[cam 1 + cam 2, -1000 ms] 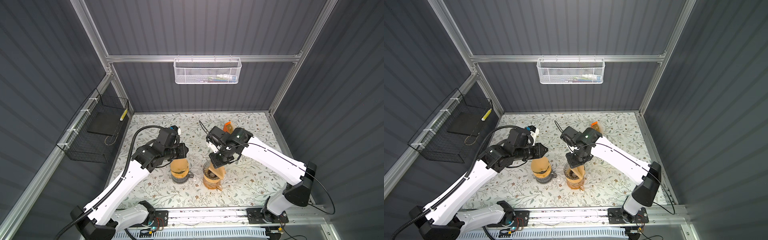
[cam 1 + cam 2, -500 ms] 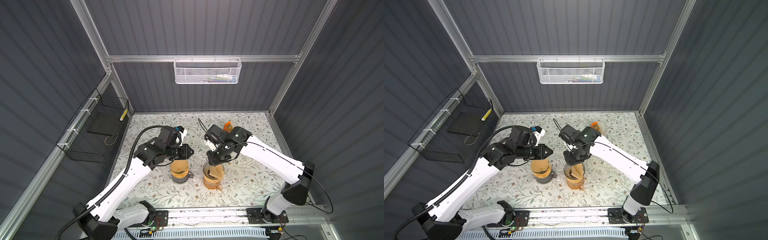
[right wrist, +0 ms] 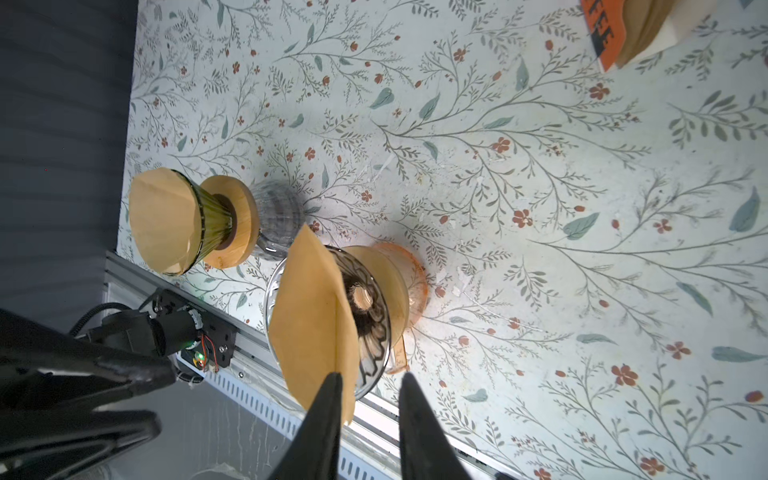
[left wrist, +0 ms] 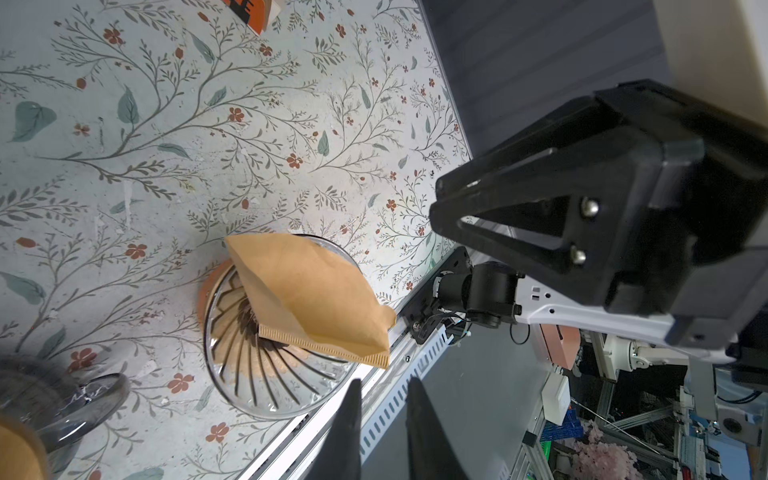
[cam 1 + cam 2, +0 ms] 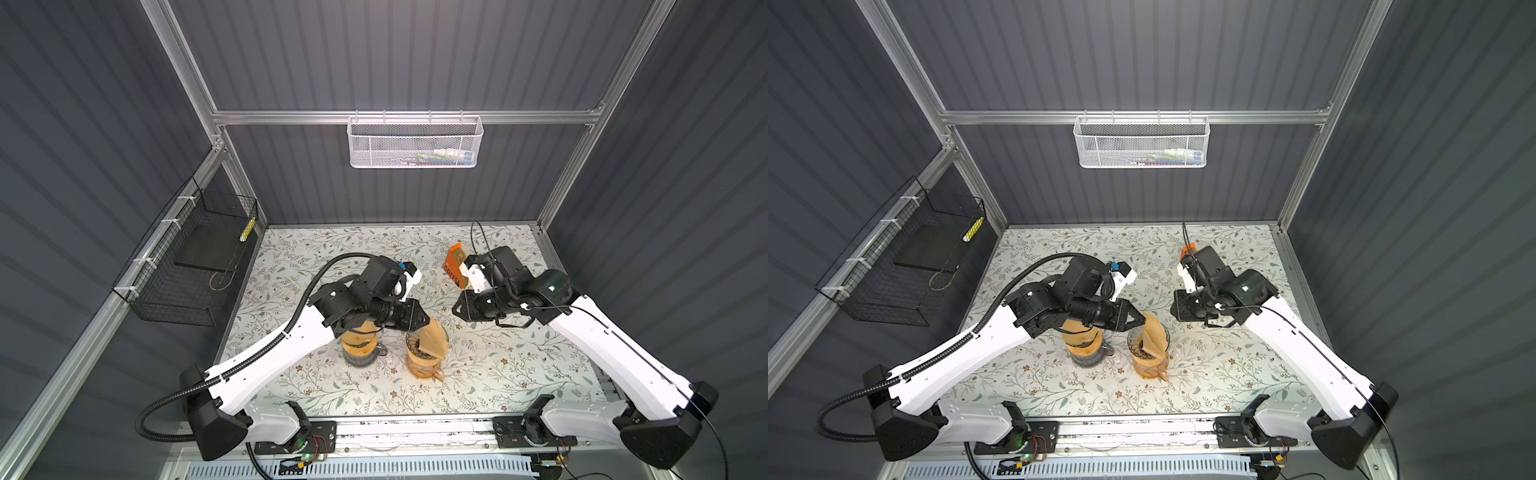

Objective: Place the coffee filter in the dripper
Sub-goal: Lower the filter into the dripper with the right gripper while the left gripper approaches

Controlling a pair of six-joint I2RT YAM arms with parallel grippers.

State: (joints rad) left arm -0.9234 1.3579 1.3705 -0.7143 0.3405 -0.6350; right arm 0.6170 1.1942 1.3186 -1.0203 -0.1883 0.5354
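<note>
The filter (image 4: 307, 303) leans folded in the dripper (image 4: 266, 374), near the middle of the desk's (image 5: 498, 365) front edge. The left claw (image 5: 424, 321) hangs just beside its top. The right claw (image 5: 456, 309) is near, toward the back. Both stand slightly apart, empty.

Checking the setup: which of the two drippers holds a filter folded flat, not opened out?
The clear dripper on the orange base: its filter leans in folded flat. The green dripper holds an opened filter, seated.
</note>
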